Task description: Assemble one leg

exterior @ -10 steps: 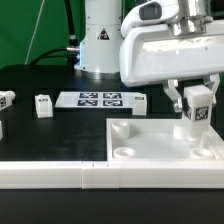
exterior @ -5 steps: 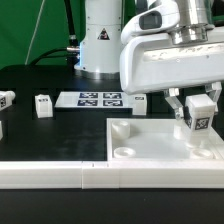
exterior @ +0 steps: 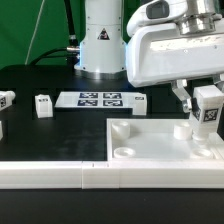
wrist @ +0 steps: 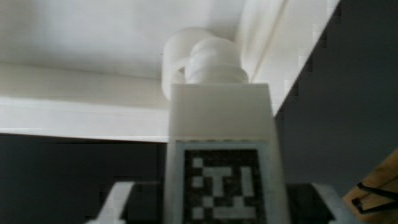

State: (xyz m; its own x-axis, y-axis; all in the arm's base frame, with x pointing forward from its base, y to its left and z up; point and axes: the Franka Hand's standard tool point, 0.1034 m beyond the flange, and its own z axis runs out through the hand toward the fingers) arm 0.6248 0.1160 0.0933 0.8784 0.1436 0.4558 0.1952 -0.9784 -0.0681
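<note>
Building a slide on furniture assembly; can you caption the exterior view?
The hand holds the leg over the tray, at the exterior view's right.

Leg [exterior: 207, 108]: white stubby block, black-and-white tag face visible, roughly upright. Clamped in end effector [exterior: 204, 101], hanging just over the tray's [exterior: 150, 152] near corner, exterior view's right.

Counter [exterior: 50, 138] holdings, by the exterior view:
- Marker board [exterior: 100, 99]: rear centre.
- First loose post [exterior: 42, 106]: left of the board.
- Second post [exterior: 5, 100]: at the far left edge.
- Third post [exterior: 138, 104]: just beside the board's right end.
- Tray [exterior: 165, 150]: front right.
- Leg [exterior: 209, 108]: between the jaws, above the tray's front right corner; contact with the tray uncertain.
</note>
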